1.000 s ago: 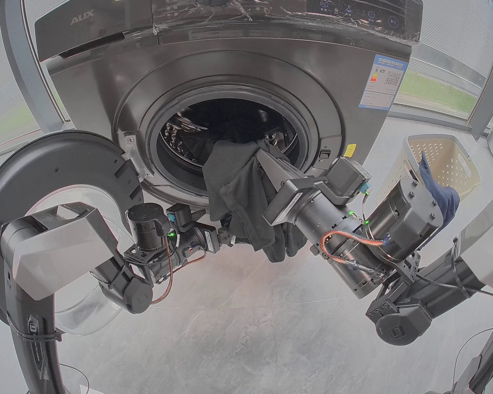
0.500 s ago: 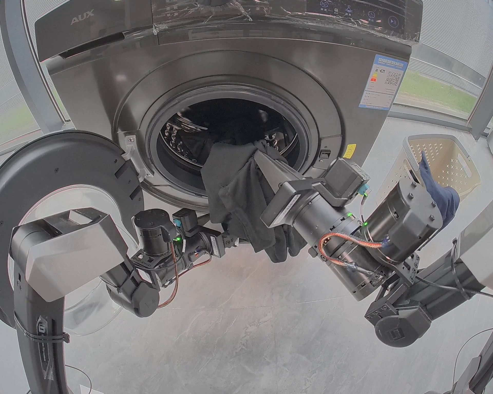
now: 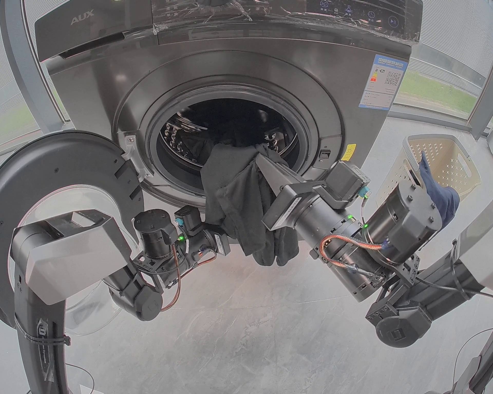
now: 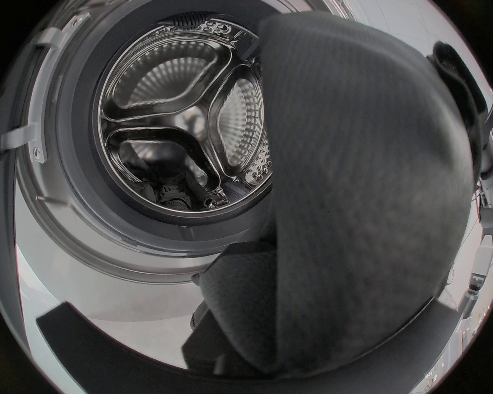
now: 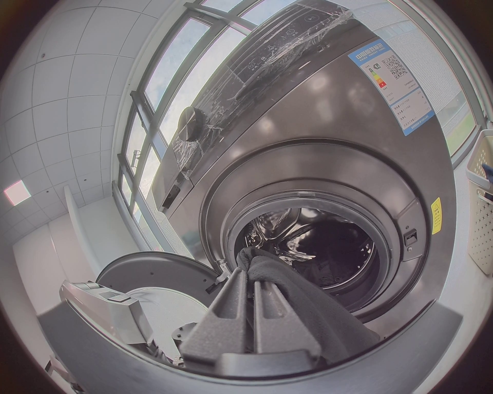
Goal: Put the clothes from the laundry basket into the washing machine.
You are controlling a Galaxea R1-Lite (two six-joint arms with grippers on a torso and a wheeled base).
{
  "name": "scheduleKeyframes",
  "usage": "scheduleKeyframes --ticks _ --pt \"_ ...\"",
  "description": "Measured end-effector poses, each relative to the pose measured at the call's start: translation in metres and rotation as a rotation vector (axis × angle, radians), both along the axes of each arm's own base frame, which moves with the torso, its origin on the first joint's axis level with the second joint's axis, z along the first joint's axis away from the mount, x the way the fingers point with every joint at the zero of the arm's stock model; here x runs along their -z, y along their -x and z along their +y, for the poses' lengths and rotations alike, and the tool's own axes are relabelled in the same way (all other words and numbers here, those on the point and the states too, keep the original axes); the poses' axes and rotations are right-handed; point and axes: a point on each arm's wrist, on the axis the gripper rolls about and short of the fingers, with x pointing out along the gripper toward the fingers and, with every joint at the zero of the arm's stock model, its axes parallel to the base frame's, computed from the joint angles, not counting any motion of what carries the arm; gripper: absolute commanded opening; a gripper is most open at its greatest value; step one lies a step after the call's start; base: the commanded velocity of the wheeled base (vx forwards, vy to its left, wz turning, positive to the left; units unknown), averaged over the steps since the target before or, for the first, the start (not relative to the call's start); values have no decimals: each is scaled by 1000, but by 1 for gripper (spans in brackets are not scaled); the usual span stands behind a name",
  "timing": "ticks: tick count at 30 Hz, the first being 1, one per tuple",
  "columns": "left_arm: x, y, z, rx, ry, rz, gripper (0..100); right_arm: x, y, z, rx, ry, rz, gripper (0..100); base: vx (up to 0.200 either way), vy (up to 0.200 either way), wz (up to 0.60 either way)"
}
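Right gripper (image 3: 259, 160) grips garment (image 3: 233, 197), washing machine (image 3: 231, 64) — blue label (image 3: 383, 82)

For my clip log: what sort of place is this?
Probably a laundry area: a front-loading washing machine with its door open, a laundry basket beside it, and large windows behind.

The washing machine (image 3: 328, 102) has a grey brushed-metal front with a soft satin sheen, crinkled clear film (image 3: 287, 15) over its glossy dark panel, and a drum (image 4: 169, 113) of polished, embossed steel, bright as a mirror. The dark garment (image 3: 241, 200) is matt knitted cloth with a fine ribbed grain and the blue cloth (image 3: 441, 197) is equally dull, while the laundry basket (image 3: 452, 159) is cream perforated plastic and the right gripper (image 5: 250, 277) looks like matt black plastic. The door (image 3: 61, 174) has a matt dark rim around a clear glossy bowl, and the floor (image 3: 246, 328) is smooth grey stone-look tile — faintly shiny.
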Motion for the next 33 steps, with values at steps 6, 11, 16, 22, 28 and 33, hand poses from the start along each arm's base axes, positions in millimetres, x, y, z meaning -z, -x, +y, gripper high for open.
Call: scheduleKeyframes --ticks 6,11,16,22,28,33 --pt "-4 30 7 27 -14 21 0 4 -9 -6 26 10 6 0 0 0 0" --pt "-8 69 19 59 -49 71 0 8 -19 -13 53 23 12 0 0 0 0" --pt "-21 117 30 135 -69 97 0 14 -30 -18 68 37 17 100 0 0 0" --pt "-40 162 32 254 -61 68 0 25 -39 -18 79 53 28 100 0 0 0" --pt "-55 171 33 272 -28 18 0 38 -45 -16 82 79 53 100 0 0 0" --pt "-64 167 31 258 2 -13 0 45 -44 -15 81 97 66 100 0 0 0"
